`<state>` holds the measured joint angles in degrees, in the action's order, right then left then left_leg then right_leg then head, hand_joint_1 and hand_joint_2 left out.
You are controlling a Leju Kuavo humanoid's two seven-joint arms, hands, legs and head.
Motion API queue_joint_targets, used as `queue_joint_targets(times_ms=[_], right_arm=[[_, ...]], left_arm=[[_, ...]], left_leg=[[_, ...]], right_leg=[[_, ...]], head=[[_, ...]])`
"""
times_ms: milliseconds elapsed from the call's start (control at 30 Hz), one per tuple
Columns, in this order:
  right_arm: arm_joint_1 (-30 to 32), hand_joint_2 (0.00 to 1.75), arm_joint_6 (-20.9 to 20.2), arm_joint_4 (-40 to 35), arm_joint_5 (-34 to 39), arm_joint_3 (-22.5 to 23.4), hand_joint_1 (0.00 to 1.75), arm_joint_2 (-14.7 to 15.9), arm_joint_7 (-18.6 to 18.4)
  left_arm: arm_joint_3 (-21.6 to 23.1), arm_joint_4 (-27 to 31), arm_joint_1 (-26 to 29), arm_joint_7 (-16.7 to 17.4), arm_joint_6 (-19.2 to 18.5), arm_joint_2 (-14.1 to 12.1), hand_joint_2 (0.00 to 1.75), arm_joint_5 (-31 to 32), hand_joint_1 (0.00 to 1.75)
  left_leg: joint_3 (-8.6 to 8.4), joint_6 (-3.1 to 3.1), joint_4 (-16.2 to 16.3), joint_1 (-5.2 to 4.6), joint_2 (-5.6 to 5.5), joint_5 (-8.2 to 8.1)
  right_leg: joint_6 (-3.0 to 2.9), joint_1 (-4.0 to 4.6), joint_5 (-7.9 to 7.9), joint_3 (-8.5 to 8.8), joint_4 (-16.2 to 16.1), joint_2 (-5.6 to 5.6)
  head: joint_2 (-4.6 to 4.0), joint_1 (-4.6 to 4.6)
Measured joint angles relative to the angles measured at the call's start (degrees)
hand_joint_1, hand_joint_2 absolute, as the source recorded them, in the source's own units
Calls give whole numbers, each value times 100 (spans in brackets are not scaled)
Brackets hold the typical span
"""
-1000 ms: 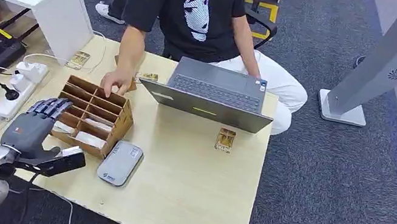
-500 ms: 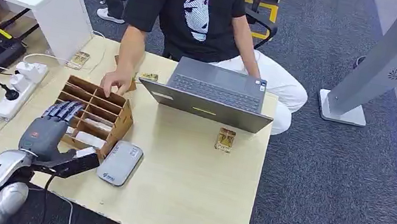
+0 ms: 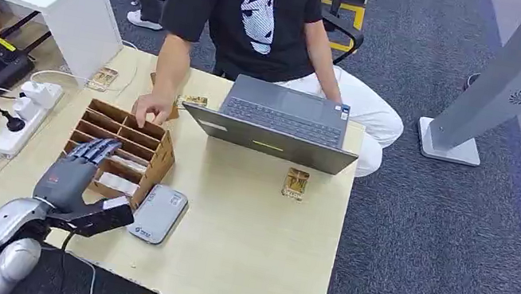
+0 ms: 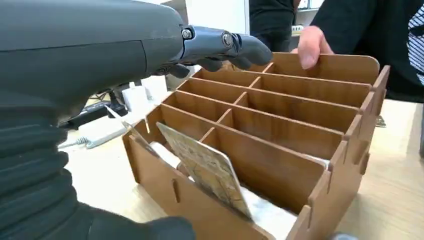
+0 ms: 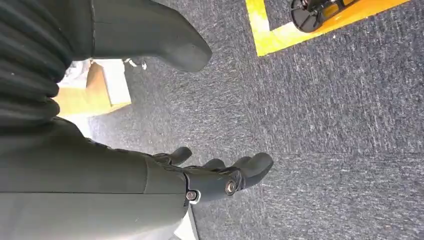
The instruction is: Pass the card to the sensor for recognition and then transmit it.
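A wooden divider box (image 3: pixel 151 154) stands at the table's left, with white cards (image 3: pixel 118 183) in its near slots. In the left wrist view a patterned card (image 4: pixel 207 170) leans upright in the nearest slot of the box (image 4: pixel 280 125). My left hand (image 3: pixel 74 175) hovers over the box's near left corner, its fingers (image 4: pixel 225 42) stretched out flat above the slots, holding nothing. A grey rounded sensor (image 3: pixel 157 214) lies just right of the box. My right hand (image 5: pixel 220 180) hangs over the carpet with fingers apart and nothing in it.
A person sits behind the table with one hand (image 3: pixel 152 108) on the box's far edge. An open laptop (image 3: pixel 278 122) stands at the back. Loose cards (image 3: pixel 296 183) (image 3: pixel 102 78) lie on the table. A power strip (image 3: pixel 27 114) and cables sit at left.
My left hand has moved forward and right, from beside the box's left edge to over its near slots. The person's hand stays on the box.
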<state>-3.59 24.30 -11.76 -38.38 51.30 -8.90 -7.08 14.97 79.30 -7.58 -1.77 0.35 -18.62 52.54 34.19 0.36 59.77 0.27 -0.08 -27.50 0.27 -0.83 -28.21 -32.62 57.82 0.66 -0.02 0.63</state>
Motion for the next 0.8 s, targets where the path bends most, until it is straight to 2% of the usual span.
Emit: queue_joint_targets(times_ms=[467,800], right_arm=[[-1,175,-7,0,-15,0,0,0,7],[-1,175,-7,0,-20,0,0,0,-2]], left_arm=[[0,0,0,28,-166,-273,175,-140,175],[0,0,-25,55,-203,-328,175,-149,175]], left_leg=[[-1,0,0,0,3,0],[-1,-1,0,0,4,0]], right_leg=[[0,0,0,0,1,4],[0,0,0,-1,0,5]], head=[[-2,0],[0,0]])
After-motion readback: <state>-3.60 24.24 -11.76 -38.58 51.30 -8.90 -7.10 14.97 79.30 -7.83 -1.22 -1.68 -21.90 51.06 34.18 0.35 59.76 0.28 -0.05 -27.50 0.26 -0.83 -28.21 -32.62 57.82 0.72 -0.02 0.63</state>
